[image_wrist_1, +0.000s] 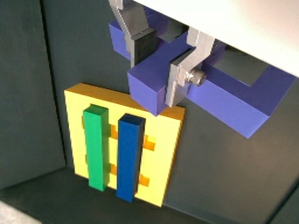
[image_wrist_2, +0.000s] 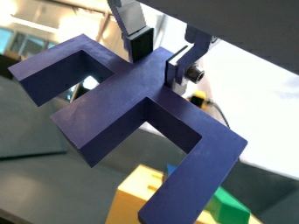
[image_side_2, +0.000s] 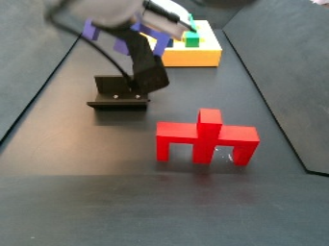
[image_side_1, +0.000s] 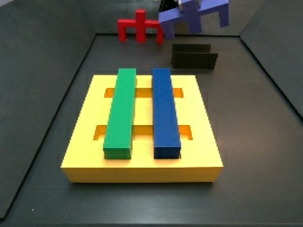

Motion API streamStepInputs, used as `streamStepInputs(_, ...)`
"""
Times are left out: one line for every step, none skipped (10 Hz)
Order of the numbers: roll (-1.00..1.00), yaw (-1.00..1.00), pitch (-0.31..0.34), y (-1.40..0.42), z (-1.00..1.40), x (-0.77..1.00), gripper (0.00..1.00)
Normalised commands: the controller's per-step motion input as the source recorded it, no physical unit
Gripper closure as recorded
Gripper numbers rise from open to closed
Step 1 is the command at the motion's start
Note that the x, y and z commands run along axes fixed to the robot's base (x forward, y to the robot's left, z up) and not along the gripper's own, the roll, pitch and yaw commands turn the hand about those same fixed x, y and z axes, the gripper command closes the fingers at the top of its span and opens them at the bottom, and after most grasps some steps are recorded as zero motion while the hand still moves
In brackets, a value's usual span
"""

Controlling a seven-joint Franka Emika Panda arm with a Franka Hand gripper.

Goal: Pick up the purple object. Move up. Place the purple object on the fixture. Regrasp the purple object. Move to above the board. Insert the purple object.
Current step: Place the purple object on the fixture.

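The gripper (image_wrist_1: pixel 163 66) is shut on the purple object (image_wrist_1: pixel 233 101), its silver fingers (image_wrist_1: pixel 184 72) clamping the piece's central stem. In both wrist views the piece hangs in the air, clear of the floor, with the gripper (image_wrist_2: pixel 162 59) on the purple object (image_wrist_2: pixel 128 109). The yellow board (image_wrist_1: pixel 79 101) shows below it with a green bar (image_wrist_1: pixel 93 144) and a blue bar (image_wrist_1: pixel 128 153). In a side view the purple object (image_side_1: pixel 196 12) is high up beyond the dark fixture (image_side_1: pixel 193 58), far from the board (image_side_1: pixel 83 133). The arm is blurred above the fixture (image_side_2: pixel 122 96).
A red piece (image_side_1: pixel 142 28) of similar shape stands on the floor at the far end, seen close in a side view as the red piece (image_side_2: pixel 206 139), beside the fixture. Dark walls line both long sides of the floor.
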Motion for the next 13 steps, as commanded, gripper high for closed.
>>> streamStepInputs(-0.39, 0.23, 0.437, 0.3, 0.0, 0.39, 1.0)
streamStepInputs(0.0, 0.0, 0.0, 0.0, 0.0, -0.02, 1.0)
streamStepInputs(0.67, 0.44, 0.403, 0.0, 0.0, 0.53, 1.0)
streamStepInputs(0.67, 0.55, 0.371, 0.09, -0.05, 0.57, 1.0)
streamStepInputs(0.49, 0.62, 0.226, 0.16, -0.35, 0.4, 1.0)
streamStepInputs(0.16, 0.55, 0.094, 0.28, -0.38, 0.27, 1.0)
streamStepInputs(0.11, 0.62, 0.06, 0.23, -0.41, 0.11, 1.0)
streamStepInputs(0.05, 0.52, 0.031, 0.16, -0.51, 0.0, 1.0)
streamStepInputs(-0.02, 0.37, 0.054, 0.15, -0.43, 0.0, 1.0)
streamStepInputs(0.0, 0.21, 0.209, 0.04, -0.35, 0.0, 1.0)
streamStepInputs(0.11, 0.0, 0.369, 0.0, -0.24, 0.0, 1.0)
streamStepInputs(0.16, 0.0, 0.386, 0.0, -0.27, 0.0, 1.0)
streamStepInputs(0.17, 0.0, 0.314, 0.0, -0.29, -0.07, 1.0)
